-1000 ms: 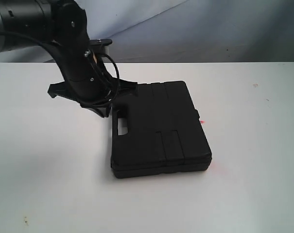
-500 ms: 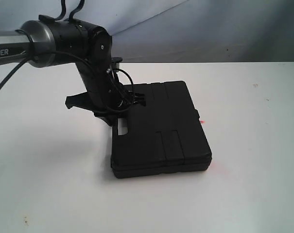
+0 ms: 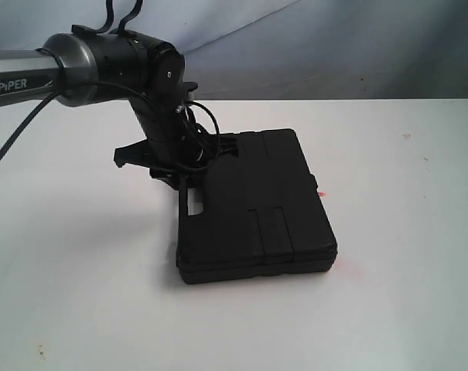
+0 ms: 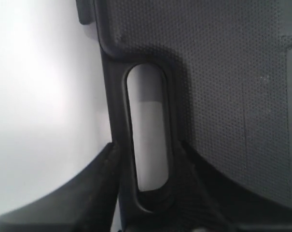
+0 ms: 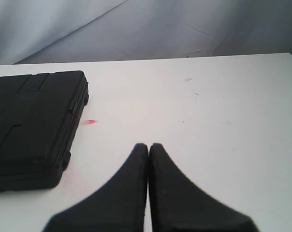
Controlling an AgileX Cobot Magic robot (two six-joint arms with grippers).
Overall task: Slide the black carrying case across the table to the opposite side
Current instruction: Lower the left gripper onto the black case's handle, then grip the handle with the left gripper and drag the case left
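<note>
left gripper [image 4: 146, 147] astride case [image 4: 223, 72] handle — wrist view only, right gripper [image 5: 148, 146] closed

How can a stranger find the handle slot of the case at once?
On the white table lies one flat black case. On its edge nearest the left gripper is a long slot with rounded ends. It is the only hole seen in the case, and the white table shows through it.

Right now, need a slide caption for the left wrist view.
Left arm's open fingers bracket the handle slot of the black case on the white table.
</note>
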